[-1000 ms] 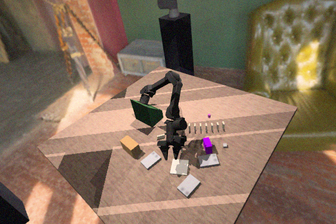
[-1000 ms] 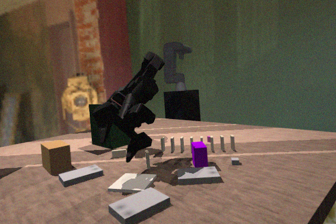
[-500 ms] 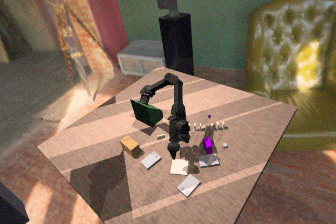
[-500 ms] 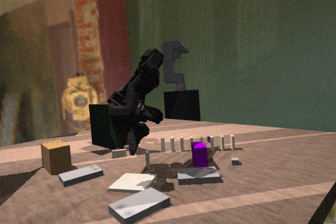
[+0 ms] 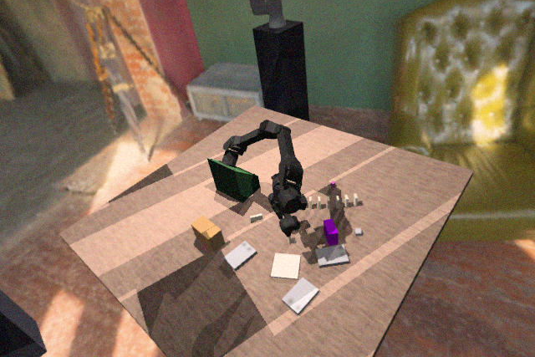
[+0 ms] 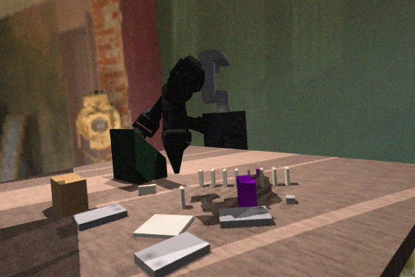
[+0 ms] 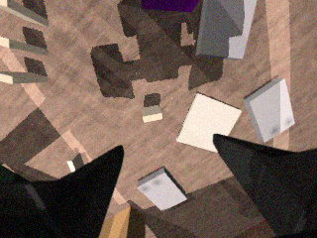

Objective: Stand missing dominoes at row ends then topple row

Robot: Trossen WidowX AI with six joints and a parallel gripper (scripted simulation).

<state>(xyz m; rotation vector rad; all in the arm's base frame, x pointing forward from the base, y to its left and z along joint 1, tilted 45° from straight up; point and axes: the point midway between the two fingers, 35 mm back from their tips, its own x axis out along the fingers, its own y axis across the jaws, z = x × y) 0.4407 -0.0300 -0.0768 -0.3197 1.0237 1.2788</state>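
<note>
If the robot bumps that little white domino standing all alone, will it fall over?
Probably yes. The lone domino is tall and thin on a small foot, so it likely tips easily. It looks stiff, so it should topple whole. The open gripper hangs above it, apart.

— How is the arm (image 5: 276, 137) posed?

— It rises from its base at the far left, arches up through a high elbow, then drops steeply toward the near side, the forearm almost vertical.

— And the wrist (image 5: 287, 197)?

— Bent straight down, so the gripper (image 6: 176, 163) points at the table top from above, hanging clear of it.

— Its jaws?

— Spread wide, nothing between them. In the wrist view the two dark fingers sit at the lower left and lower right corners, well apart.
</note>
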